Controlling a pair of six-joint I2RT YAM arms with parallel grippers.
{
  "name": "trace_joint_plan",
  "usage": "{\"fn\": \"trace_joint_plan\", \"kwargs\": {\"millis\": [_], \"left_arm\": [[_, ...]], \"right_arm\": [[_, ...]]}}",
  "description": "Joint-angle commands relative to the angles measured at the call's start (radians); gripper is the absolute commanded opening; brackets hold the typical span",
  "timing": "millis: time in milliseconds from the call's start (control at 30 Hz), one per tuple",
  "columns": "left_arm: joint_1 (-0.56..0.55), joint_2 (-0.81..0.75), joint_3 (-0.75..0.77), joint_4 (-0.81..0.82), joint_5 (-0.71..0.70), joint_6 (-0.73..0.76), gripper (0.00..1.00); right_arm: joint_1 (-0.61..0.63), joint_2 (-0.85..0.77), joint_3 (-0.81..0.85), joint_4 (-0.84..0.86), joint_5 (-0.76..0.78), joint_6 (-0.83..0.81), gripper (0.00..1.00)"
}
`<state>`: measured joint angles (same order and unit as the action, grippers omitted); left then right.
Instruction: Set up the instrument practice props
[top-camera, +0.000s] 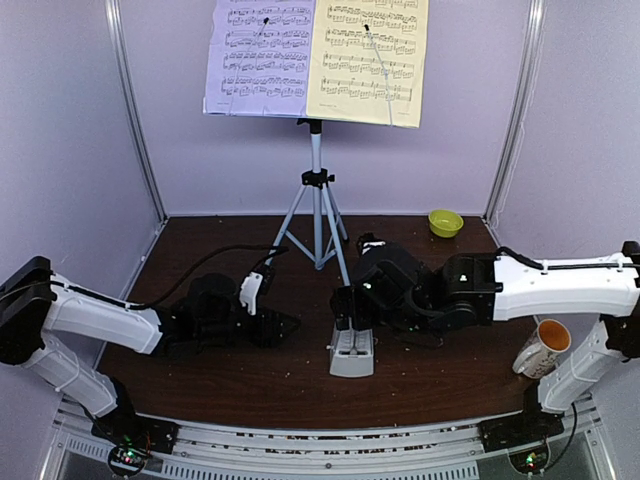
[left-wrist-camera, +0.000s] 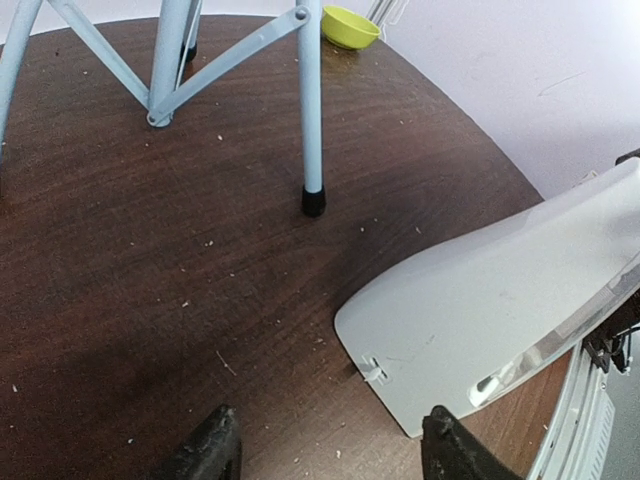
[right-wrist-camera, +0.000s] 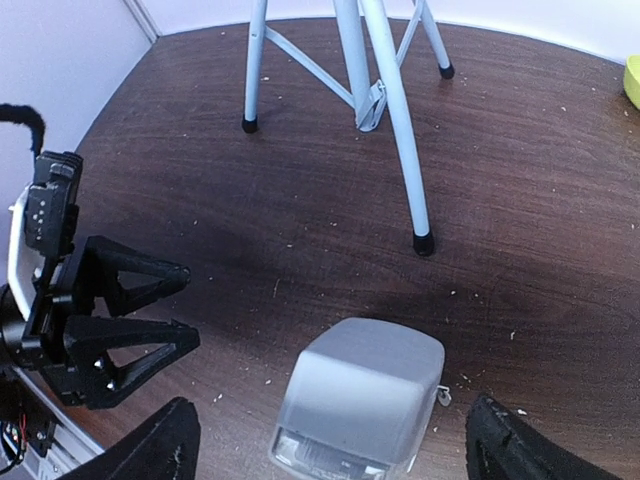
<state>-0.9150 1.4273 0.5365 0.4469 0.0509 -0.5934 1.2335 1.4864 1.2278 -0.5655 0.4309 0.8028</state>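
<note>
Metronome (right-wrist-camera: 360, 395) looks light, rigid and smooth-sided; probably best pinched low across its flat sides. Right hand (right-wrist-camera: 333, 430) straddles it, released; left hand (left-wrist-camera: 330, 450) released, empty.

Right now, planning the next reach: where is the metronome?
In the top view the metronome sits at the table's front centre, in front of the tripod, right at the open right gripper, with the left gripper to its left.

Sheet-music pages (top-camera: 315, 60): tops cut off above, stand desk hidden behind them. Metronome (top-camera: 352, 355): far end covered by right claw (top-camera: 352, 322). Mug (top-camera: 540, 348), at the right edge of the bench (top-camera: 200, 385): partly behind right arm (top-camera: 560, 285). Green bowl (right-wrist-camera: 632, 80), far right corner: sliced by wrist view's edge.
</note>
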Motion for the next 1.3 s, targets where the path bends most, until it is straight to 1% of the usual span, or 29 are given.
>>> {"fn": "trace_joint_plan", "kwargs": {"millis": [0, 133, 200, 367, 433, 500, 633, 733, 833, 967, 1067, 1167, 1233, 1267], "left_arm": [[0.005, -0.026, -0.014, 0.014, -0.049, 0.048, 0.66], [0.005, -0.073, -0.007, -0.052, -0.084, 0.125, 0.69], [0.005, -0.1, -0.004, -0.083, -0.111, 0.153, 0.7], [0.005, -0.154, -0.003, -0.137, -0.143, 0.203, 0.71], [0.005, -0.167, -0.021, -0.129, -0.139, 0.22, 0.71], [0.005, -0.173, -0.037, -0.116, -0.107, 0.248, 0.72], [0.005, -0.189, -0.076, -0.055, -0.032, 0.323, 0.73], [0.003, -0.205, -0.112, -0.004, -0.003, 0.381, 0.73], [-0.009, -0.204, -0.125, 0.01, 0.021, 0.451, 0.73], [-0.073, -0.169, -0.115, 0.003, -0.001, 0.551, 0.75], [-0.125, -0.121, -0.093, -0.001, -0.023, 0.604, 0.81], [-0.193, -0.077, -0.071, -0.005, -0.059, 0.643, 0.84], [-0.227, -0.055, -0.054, -0.012, -0.089, 0.661, 0.86], [-0.239, -0.046, -0.047, -0.012, -0.104, 0.669, 0.9]], "right_arm": [[0.014, 0.073, 0.081, -0.1, 0.123, 0.121, 0.91], [0.012, 0.121, 0.108, -0.116, 0.142, 0.147, 0.87], [0.012, 0.133, 0.103, -0.107, 0.148, 0.164, 0.83], [0.008, 0.123, 0.083, -0.076, 0.161, 0.178, 0.68], [0.001, 0.1, 0.06, -0.042, 0.15, 0.149, 0.6], [-0.01, 0.061, 0.019, 0.011, 0.12, 0.095, 0.54], [-0.037, -0.041, -0.084, 0.122, 0.039, -0.022, 0.4], [-0.065, -0.12, -0.161, 0.205, -0.043, -0.11, 0.36], [-0.098, -0.198, -0.237, 0.295, -0.123, -0.178, 0.31], [-0.154, -0.264, -0.313, 0.406, -0.278, -0.245, 0.23], [-0.194, -0.303, -0.36, 0.486, -0.405, -0.287, 0.2], [-0.206, -0.337, -0.38, 0.519, -0.463, -0.343, 0.1], [-0.208, -0.359, -0.39, 0.536, -0.487, -0.385, 0.06], [-0.209, -0.369, -0.396, 0.546, -0.503, -0.403, 0.05]]}}
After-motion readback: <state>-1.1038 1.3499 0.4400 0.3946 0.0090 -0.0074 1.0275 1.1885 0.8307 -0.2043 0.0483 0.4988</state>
